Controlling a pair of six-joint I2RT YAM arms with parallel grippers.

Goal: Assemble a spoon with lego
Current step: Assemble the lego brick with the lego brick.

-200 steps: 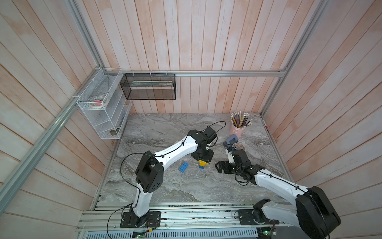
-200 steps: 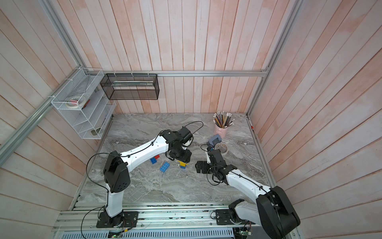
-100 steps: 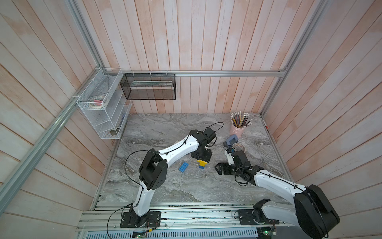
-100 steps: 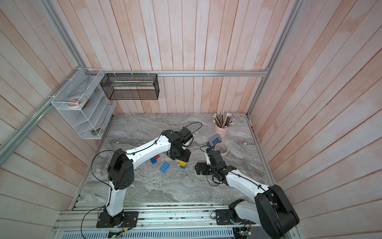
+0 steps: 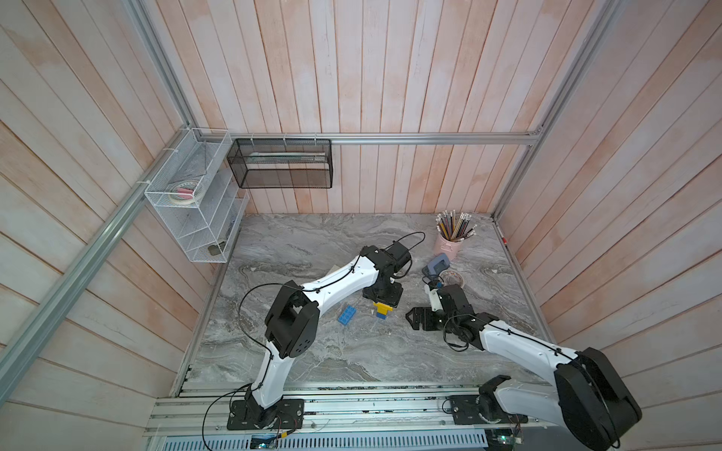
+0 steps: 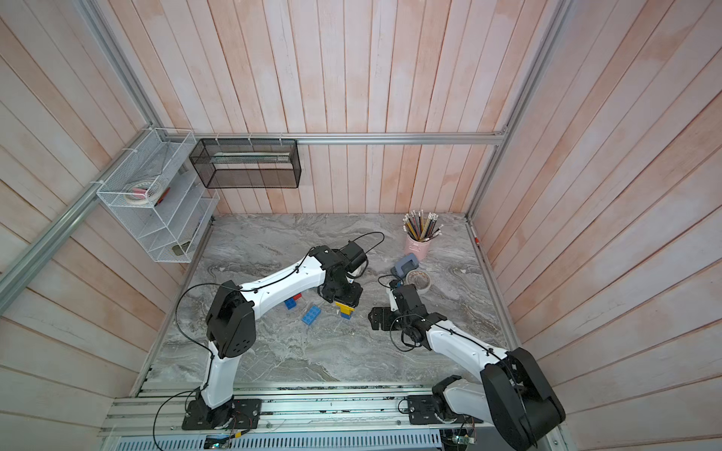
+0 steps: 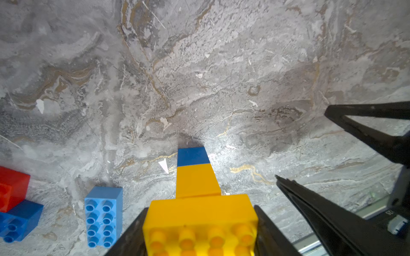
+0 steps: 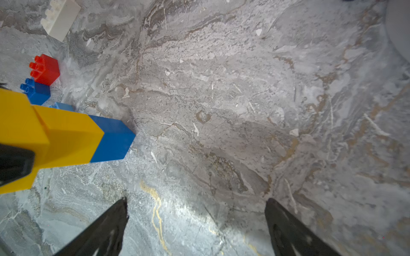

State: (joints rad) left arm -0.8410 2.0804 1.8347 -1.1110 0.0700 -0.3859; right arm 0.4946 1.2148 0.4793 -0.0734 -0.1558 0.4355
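The left jaws are clamped on the wide yellow top brick of the spoon (image 7: pixel 197 177). So far it is only a part-built stem: under that studded oblong block sits a narrower yellow brick, then a blue one whose end seems to rest on the marbled grey counter (image 5: pixel 312 242). Its long axis is upright, running straight down from the jaws. The right jaws stand wide apart and empty, just right of the stem, with their tips toward it.

The loose lego (image 6: pixel 311 314) lies the other way. A light-blue oblong brick (image 5: pixel 347 314) lies flat, studs up, just left of the stem. A red brick (image 7: pixel 13 188) and a dark-blue brick (image 7: pixel 20 219) touch each other further left, and a white brick (image 8: pixel 61 18) lies beyond them. The free right arm is therefore probably the farther one from the next piece. All the bricks are glossy, hard, square-edged plastic.
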